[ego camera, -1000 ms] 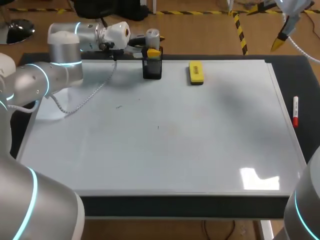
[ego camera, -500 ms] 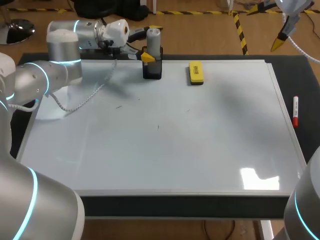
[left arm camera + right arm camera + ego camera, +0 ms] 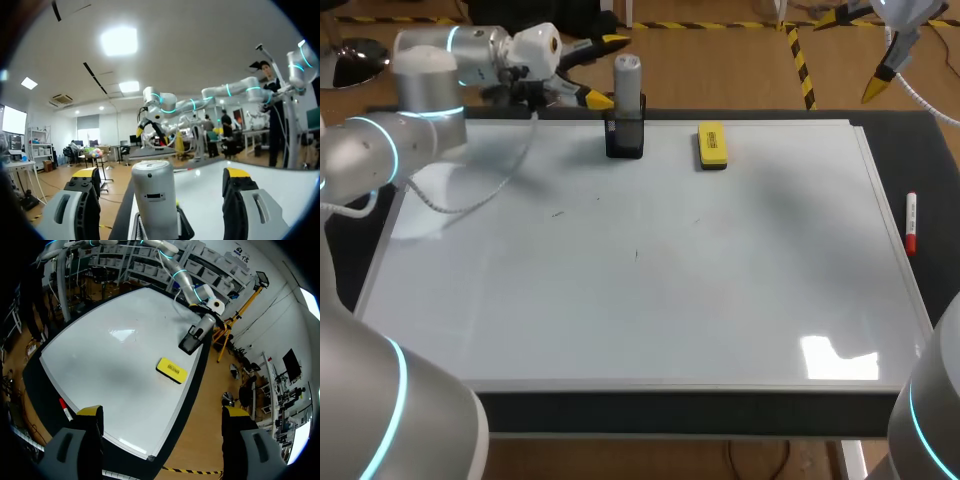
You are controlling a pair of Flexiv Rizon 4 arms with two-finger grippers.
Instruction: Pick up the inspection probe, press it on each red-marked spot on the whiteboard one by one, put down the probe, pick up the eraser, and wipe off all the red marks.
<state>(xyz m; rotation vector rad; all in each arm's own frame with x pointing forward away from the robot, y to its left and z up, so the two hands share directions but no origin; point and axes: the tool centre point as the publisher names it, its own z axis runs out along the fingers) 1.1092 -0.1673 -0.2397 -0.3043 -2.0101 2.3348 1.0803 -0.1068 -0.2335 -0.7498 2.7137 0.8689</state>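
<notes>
Whiteboard (image 3: 650, 300): few faint specks only, no red mark I can make out. Red marker (image 3: 911, 222) lies just off board's right edge. Farther: yellow eraser (image 3: 712, 145), near black holder (image 3: 625, 138). Probe (image 3: 627, 80) upright in holder. My left gripper (image 3: 604, 69), a second ago around probe, has backed off, fingers spread, empty. Judgement: probe put down, eraser next. My right gripper (image 3: 162, 415) high above table, spread, empty.

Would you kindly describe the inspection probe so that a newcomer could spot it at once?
Start at the large whiteboard and follow its far edge. A black holder stands there, beside a yellow eraser. The inspection probe is the grey cylinder upright in that holder, whereas the eraser lies flat.
</notes>
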